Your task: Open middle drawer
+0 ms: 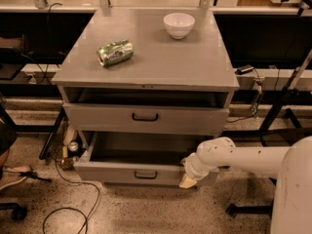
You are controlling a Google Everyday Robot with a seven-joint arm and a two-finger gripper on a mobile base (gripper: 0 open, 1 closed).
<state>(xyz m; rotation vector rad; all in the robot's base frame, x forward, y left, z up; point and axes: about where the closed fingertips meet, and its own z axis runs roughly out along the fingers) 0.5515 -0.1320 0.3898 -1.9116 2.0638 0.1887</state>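
I count two flat-fronted grey metal drawers in the table (pixel 195 67), plus one green can (pixel 115 52) on its side and one round white bowl (pixel 178 24) on top. The middle drawer (pixel 112 172), below the upper drawer (pixel 97 118), stands pulled out. My gripper (pixel 188 181) is at the right end of its front; it is half open and closing.

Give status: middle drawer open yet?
Done: the middle drawer sits pulled well out, interior exposed below the upper drawer. In hand: the gripper is at its front's right end. Left: probably gripping the front and pulling it further out.
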